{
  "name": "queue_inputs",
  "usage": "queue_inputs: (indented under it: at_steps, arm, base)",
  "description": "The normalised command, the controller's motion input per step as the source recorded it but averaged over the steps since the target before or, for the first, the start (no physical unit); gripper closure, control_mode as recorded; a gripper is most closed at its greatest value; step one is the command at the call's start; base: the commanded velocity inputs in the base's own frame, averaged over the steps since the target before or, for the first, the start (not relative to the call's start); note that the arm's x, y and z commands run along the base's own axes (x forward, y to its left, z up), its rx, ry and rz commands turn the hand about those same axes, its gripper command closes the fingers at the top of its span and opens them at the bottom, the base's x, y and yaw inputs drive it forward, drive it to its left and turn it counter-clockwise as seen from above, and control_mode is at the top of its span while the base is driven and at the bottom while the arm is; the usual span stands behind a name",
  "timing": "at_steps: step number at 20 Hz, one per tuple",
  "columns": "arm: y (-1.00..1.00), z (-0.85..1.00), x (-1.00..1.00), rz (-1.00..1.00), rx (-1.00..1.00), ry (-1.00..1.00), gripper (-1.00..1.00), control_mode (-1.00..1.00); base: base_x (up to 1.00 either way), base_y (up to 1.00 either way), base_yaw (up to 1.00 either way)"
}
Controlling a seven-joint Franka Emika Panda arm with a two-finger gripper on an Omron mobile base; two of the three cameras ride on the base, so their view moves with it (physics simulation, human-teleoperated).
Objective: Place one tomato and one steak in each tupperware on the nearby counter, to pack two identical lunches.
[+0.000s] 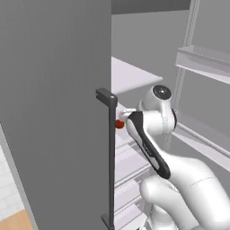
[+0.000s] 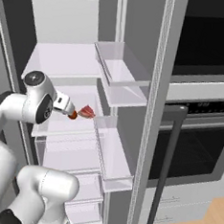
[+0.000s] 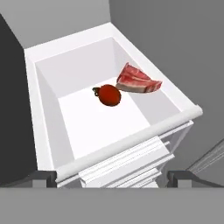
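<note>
A small round glossy red tomato [image 3: 109,95] with a dark stem lies on a white fridge shelf [image 3: 96,127]. Just beside it, touching or nearly so, a flat pinkish-red raw steak [image 3: 137,80] leans against the shelf's side wall.

Glossy red tomato [image 3: 109,95] with dark stem spot, resting on a white fridge shelf [image 3: 100,127], pinkish-red steak [image 3: 138,80] slab with paler edges just beside it, leaning against the shelf's side wall
</note>
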Motion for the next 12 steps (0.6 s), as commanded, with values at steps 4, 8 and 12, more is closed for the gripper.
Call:
queue_inputs:
  at_steps: [4,8,12]
  arm:
    - [-0.23,-0.37,0.9,0.01,0.0,0.01,-1.0,-1.0]
    - [-0.26,-0.51,0.5,0.12,0.0,0.05,-1.0,-1.0]
    - [0.0,-0.28,0.62,0.03,0.02,0.0,-1.0,-1.0]
  base:
    - [0.0,0.0,0.0]
    - [0.0,0.0,0.0]
    - [0.0,0.0,0.0]
